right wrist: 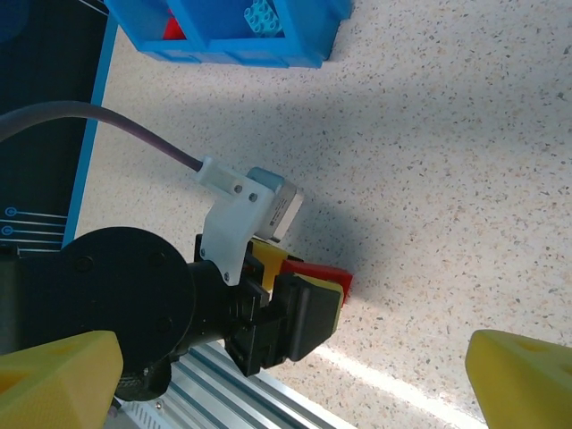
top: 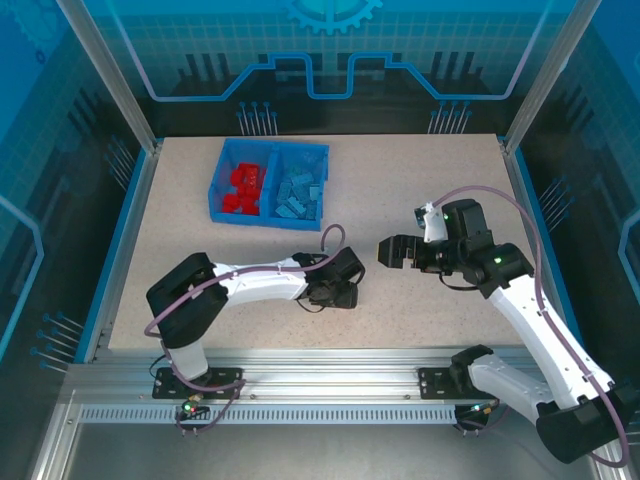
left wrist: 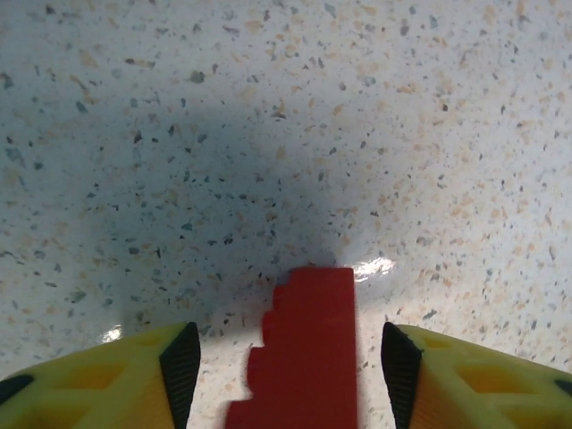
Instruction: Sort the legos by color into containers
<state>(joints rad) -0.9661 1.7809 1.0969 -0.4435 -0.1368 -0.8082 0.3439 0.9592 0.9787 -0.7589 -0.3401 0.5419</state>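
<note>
From above, the table (top: 420, 170) is a pale, speckled, stone-look slab, matte and flat. Near its far edge sits the tray (top: 214, 190), shallow blue plastic, rectangular, split by a middle wall. The left compartment (top: 232, 160) holds a heap of red legos (top: 243, 188). The right compartment (top: 315, 160) holds light blue legos (top: 298, 192), all small studded bricks. My left gripper (top: 345, 293) is down low at the table, well short of the tray. My right gripper (top: 386, 250) hangs just beside it with its jaws spread wide and nothing between them. Through my left wrist camera, one red lego (left wrist: 308, 357) lies flat on the table between my yellow fingers. It is glossy, with one stepped edge. The black pads (left wrist: 183, 371) stand clear of it on both sides, so the jaws are apart and not gripping. From my right wrist, that brick's red end peeks out under my left wrist, and the tray's corner shows both colours.
</note>
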